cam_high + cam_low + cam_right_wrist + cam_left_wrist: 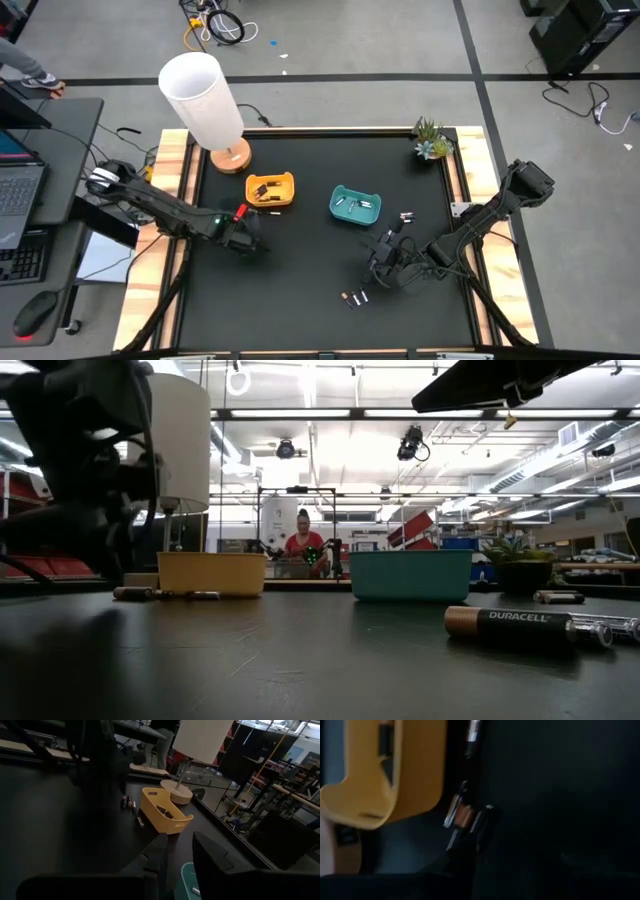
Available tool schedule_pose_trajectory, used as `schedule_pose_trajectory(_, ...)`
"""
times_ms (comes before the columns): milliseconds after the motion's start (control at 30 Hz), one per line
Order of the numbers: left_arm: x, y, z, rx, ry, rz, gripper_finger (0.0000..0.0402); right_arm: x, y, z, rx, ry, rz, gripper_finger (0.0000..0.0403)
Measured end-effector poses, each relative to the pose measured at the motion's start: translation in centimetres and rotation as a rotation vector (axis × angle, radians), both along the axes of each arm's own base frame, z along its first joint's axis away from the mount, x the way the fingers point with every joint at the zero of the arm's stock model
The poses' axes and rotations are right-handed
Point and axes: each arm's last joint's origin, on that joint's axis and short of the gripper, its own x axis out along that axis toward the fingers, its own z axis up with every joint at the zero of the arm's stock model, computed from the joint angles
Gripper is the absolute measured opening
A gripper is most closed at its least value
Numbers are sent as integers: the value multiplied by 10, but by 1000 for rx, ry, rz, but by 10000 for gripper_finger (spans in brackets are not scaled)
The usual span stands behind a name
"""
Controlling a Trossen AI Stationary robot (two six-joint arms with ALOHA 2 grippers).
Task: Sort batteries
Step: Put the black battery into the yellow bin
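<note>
Left wrist view: we see a copper-ended battery [462, 815] lying just beside the yellow tray [410, 780], its long axis running along the tray's wall. The tray, nearer this arm, already holds dark batteries [268, 190]. Our right gripper [175, 855] hovers with fingers spread, empty, near the teal tray [356, 205], which holds pale batteries [352, 205]. Loose batteries [352, 298] lie just beside it.
</note>
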Motion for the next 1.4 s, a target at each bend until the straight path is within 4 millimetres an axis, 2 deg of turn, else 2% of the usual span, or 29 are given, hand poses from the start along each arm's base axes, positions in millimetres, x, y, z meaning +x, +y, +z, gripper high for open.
schedule_pose_trajectory(133,-1,3,-8,12,-6,-44,156,0,0,0,-2,2,1,77)
schedule_pose_trajectory(600,-3,19,-22,14,-53,39,156,0,0,0,0,1,2,77)
schedule_pose_trajectory(1000,-1,18,-23,-129,-65,82,156,0,0,0,-3,4,5,77)
schedule_pose_trajectory(1233,8,13,-13,-224,-67,51,155,0,0,0,3,8,18,77)
schedule_pose_trajectory(1400,14,10,-8,-246,-71,-26,117,0,1,0,3,8,18,77)
